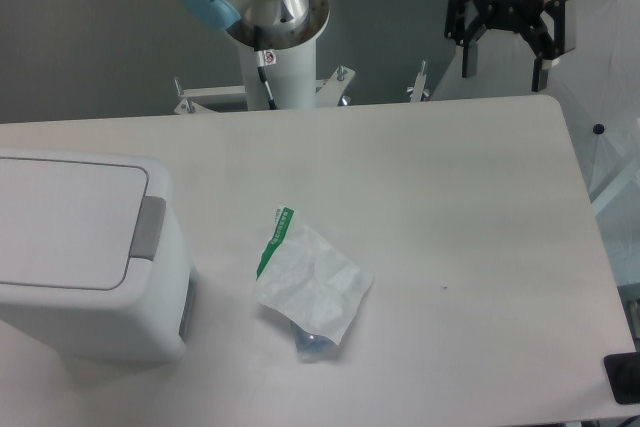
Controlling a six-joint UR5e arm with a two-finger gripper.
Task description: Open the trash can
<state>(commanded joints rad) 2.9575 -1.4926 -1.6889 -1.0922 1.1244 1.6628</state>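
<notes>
The trash can (75, 252) is a large white boxy bin at the left edge of the table, its flat lid down and a grey push tab (150, 228) on its right edge. My gripper (505, 65) hangs high over the table's far right corner, far from the bin. Its two black fingers are spread apart, open, with nothing between them.
A small white plastic bag with a green strip (309, 282) lies near the table's middle, right of the bin. The arm's base column (280, 47) stands behind the far edge. The table's right edge (590, 207) runs close under the gripper.
</notes>
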